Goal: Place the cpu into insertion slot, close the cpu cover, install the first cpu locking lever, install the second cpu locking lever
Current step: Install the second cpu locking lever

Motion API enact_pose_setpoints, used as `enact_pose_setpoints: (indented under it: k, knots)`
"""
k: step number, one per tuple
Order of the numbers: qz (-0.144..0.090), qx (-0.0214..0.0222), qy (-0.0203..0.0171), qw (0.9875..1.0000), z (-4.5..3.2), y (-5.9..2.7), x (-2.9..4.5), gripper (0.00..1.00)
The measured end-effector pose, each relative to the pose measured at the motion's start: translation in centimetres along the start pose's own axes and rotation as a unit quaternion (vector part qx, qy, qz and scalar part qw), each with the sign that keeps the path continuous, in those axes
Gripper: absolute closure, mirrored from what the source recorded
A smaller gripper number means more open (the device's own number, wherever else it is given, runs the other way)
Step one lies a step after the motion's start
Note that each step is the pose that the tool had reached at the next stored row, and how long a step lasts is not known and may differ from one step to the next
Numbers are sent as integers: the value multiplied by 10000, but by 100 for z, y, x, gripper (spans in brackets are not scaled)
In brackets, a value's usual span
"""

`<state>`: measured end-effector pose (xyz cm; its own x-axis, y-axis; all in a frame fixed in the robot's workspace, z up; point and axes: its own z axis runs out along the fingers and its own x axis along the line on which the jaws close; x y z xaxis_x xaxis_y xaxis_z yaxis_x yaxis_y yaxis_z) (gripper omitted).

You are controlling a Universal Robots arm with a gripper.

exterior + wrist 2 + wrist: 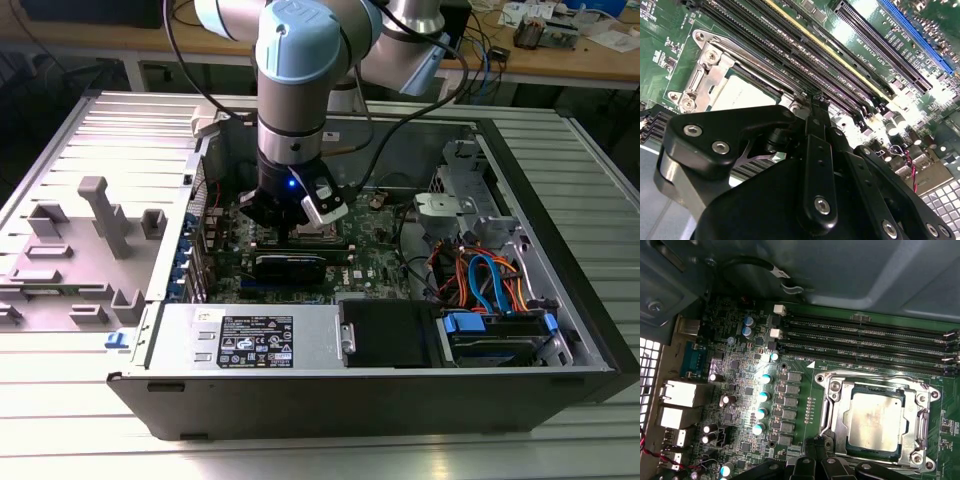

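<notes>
My arm's down inside the open PC case (pixel 560 330) on the worktop (pixel 60 420), over the green motherboard (pixel 740 340). Cpu (pixel 875 417) sits in the insertion slot (pixel 832 410), cpu cover (pixel 920 405) down around it. Jaws closed, empty, at the slot's edge.

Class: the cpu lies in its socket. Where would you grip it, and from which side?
From straight above, by its opposite side edges: the cpu lies flat, top face up. The cpu cover seems to frame those edges, so it likely must lift first.

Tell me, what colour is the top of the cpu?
Silver-grey, with dull smudges; the cpu shows best in the first wrist view.
</notes>
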<state>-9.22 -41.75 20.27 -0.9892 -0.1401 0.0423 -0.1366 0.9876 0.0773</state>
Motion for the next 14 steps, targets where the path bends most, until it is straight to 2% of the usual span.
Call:
enact_pose_setpoints:
  k: [3,6,9,14]
  knots:
    - [1,21,2,10000,-15,1,1,89]
    - [5,95,14,10000,-18,1,1,89]
    - [7,140,21,9999,-19,1,1,89]
    - [8,156,24,9999,-26,2,1,89]
